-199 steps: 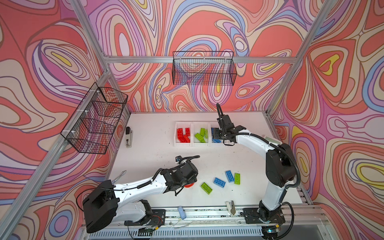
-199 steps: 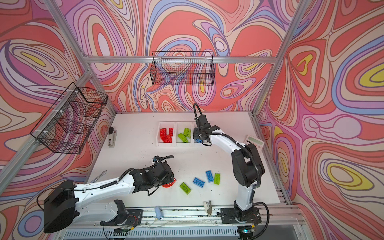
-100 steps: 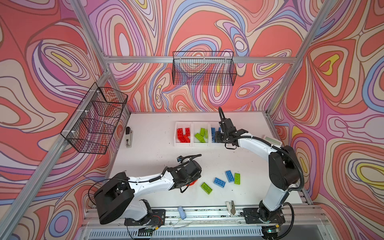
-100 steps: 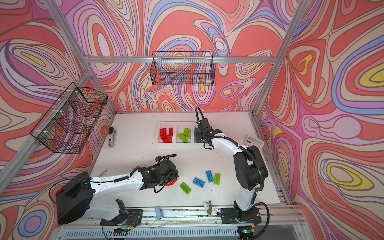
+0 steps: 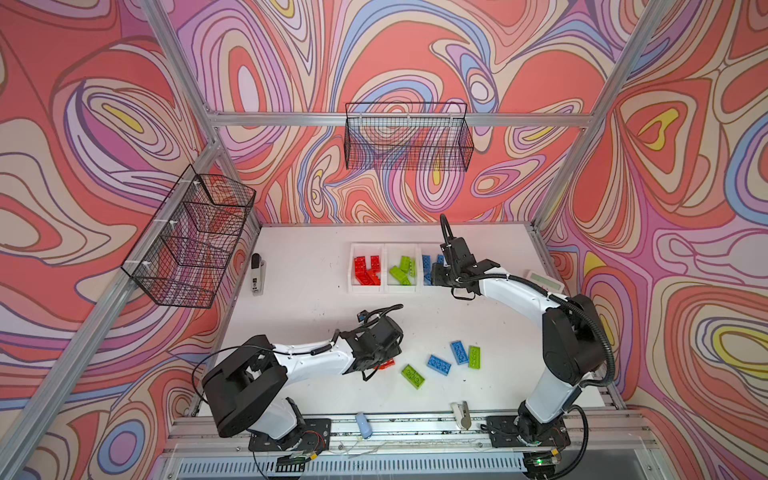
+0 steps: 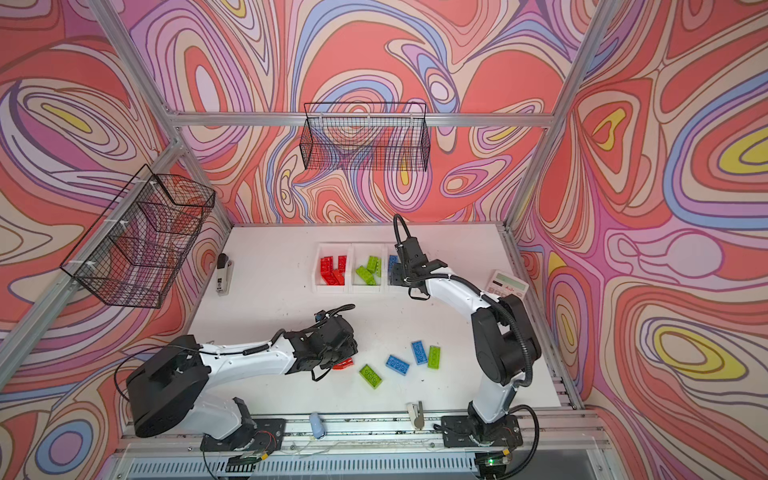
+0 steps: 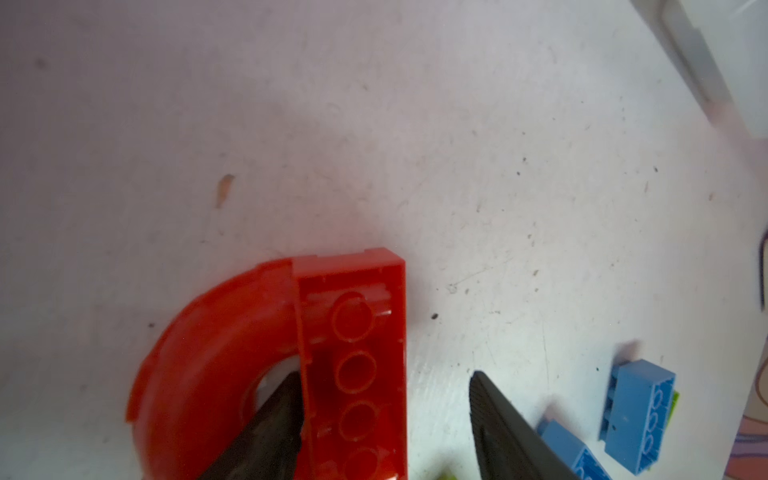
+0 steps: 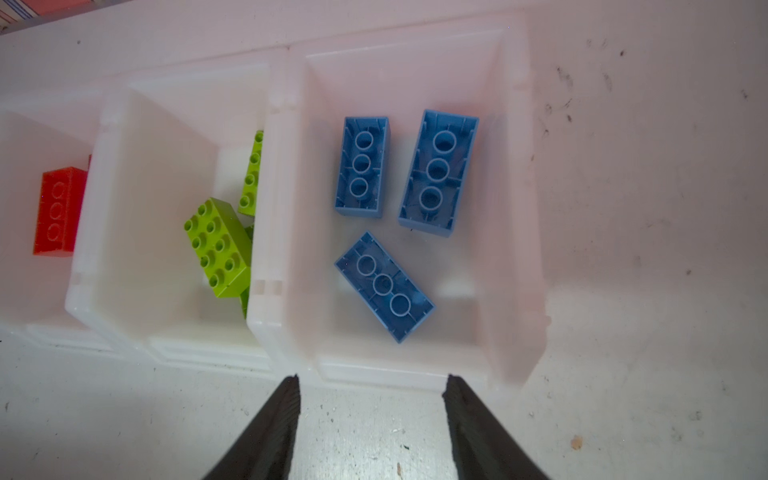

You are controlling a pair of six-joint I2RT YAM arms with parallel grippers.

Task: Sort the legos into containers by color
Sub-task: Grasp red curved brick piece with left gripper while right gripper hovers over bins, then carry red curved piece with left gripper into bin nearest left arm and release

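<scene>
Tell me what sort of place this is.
Probably a robot test cell: aluminium frame, printed swirl backdrop, and a left arm and right arm mounted at a white table.

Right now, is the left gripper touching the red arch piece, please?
Cannot tell: in the left wrist view a left gripper finger borders the red arch piece, perhaps above it.

Both top views are lit brightly and evenly from above, and only faint, soft shadows are cast on the white desk [image 5: 316, 299] beneath the arms. A pink tint is picked up from the patterned walls [image 5: 83, 124]. In the left wrist view the red arch piece [image 7: 216, 332] is slightly blurred, and a reddish glow is thrown beside it. In the right wrist view the white bins [image 8: 515, 208] are washed out at the rims and splayed by wide-angle distortion.
</scene>
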